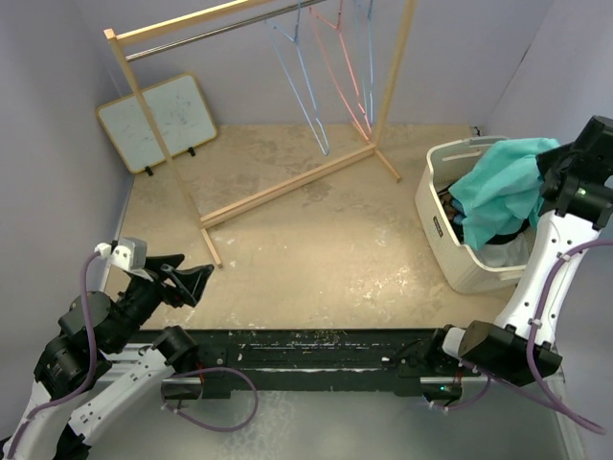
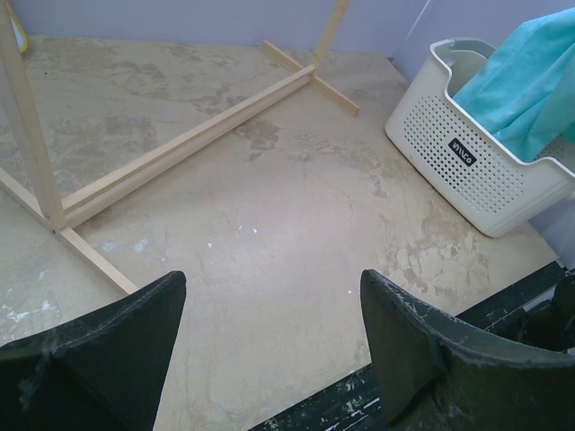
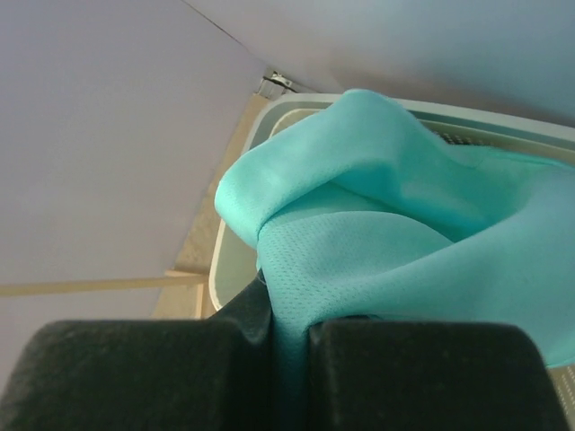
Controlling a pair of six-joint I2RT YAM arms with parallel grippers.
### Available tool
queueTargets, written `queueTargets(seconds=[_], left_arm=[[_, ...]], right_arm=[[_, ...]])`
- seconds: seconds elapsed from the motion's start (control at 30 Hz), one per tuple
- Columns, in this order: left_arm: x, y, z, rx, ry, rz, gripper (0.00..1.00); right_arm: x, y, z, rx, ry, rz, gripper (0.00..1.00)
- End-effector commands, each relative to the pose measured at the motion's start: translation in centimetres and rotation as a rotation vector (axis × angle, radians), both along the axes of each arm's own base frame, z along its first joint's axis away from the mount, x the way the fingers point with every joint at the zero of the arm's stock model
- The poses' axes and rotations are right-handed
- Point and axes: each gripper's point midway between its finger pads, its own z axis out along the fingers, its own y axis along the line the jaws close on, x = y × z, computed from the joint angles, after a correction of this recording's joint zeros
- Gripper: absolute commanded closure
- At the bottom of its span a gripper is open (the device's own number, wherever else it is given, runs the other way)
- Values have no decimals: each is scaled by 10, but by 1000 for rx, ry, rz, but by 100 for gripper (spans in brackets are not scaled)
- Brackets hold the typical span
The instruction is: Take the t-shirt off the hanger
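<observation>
The teal t-shirt (image 1: 498, 187) hangs from my right gripper (image 1: 554, 165) over the white laundry basket (image 1: 450, 251) at the right. In the right wrist view the two black fingers (image 3: 135, 373) are pinched on a fold of the teal mesh cloth (image 3: 377, 224). Bare wire hangers, blue (image 1: 305, 81) and pink (image 1: 347, 81), hang on the wooden rack (image 1: 287, 187) at the back. My left gripper (image 1: 187, 278) is raised at the near left, open with nothing between its fingers (image 2: 422, 350). The t-shirt (image 2: 530, 85) and basket (image 2: 467, 162) also show in the left wrist view.
A small whiteboard (image 1: 158, 120) leans against the left wall behind the rack. The rack's base bars (image 2: 180, 148) cross the tabletop diagonally. Dark clothes (image 1: 458, 216) lie inside the basket. The black front rail (image 1: 316, 350) runs between the arm bases.
</observation>
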Motion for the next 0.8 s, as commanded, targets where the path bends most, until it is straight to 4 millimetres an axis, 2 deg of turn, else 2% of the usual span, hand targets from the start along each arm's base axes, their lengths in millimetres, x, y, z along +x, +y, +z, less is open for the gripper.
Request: queueTargets(seconds=[0.0,0.07,0.1,0.17,0.23,0.27,0.33,0.5,0.6,0.67,0.77], left_arm=[[2,-7,7,-12,-21,-22,18],[2,-7,8,-13,-24,-24,17],[2,-7,8,-13,-23,-24,16],[2,-7,8,-12,-23,-24,14],[3,-8,7,-9,-20,-24,12],[3,-8,7,-7,-20,-24,12],[4,-9,6,-3,-17,-23,12],[5,-9,5,2,-10,-21,10],[6,-9,5,3,-10,-19,10],[6,-9,5,4,-9,-19,10],[7,-9,4,8,-5,-15,10]], right_arm=[[14,5,-1,2,-81,52,93],[31,16,-15,19,-106,154,54],[38,21,-20,29,-115,193,39],[41,25,-31,51,-100,226,31],[40,22,-31,23,-100,221,27],[38,22,-24,-17,-111,234,15],[35,29,-16,-42,-140,266,3],[25,41,-2,-73,-180,300,1],[26,59,4,-68,-218,392,1],[31,92,16,-61,-311,562,4],[30,174,52,-100,-529,920,13]])
